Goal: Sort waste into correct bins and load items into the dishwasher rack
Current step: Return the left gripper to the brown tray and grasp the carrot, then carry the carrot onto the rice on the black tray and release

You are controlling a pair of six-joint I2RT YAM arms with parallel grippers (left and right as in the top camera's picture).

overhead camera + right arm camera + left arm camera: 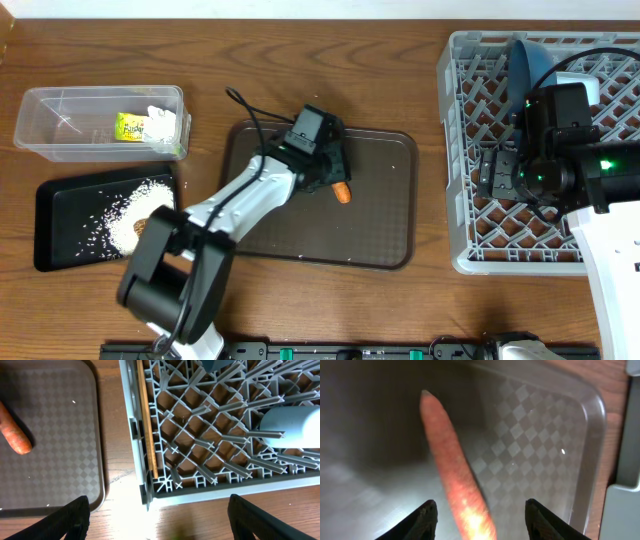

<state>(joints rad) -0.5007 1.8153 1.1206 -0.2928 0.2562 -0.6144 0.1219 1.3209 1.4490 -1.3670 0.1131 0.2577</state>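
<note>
Brown tray bore the carrot; stiff, smooth, likely light, best pinched mid-length; left gripper straddled it half-open, holding nothing; right gripper gaped empty.

Wooden worktop carrying four containers.
A brown serving tray lies mid-worktop, with a clear tub to its far left, a flat black tray to its near left, and the grey lattice rack just right.
</note>
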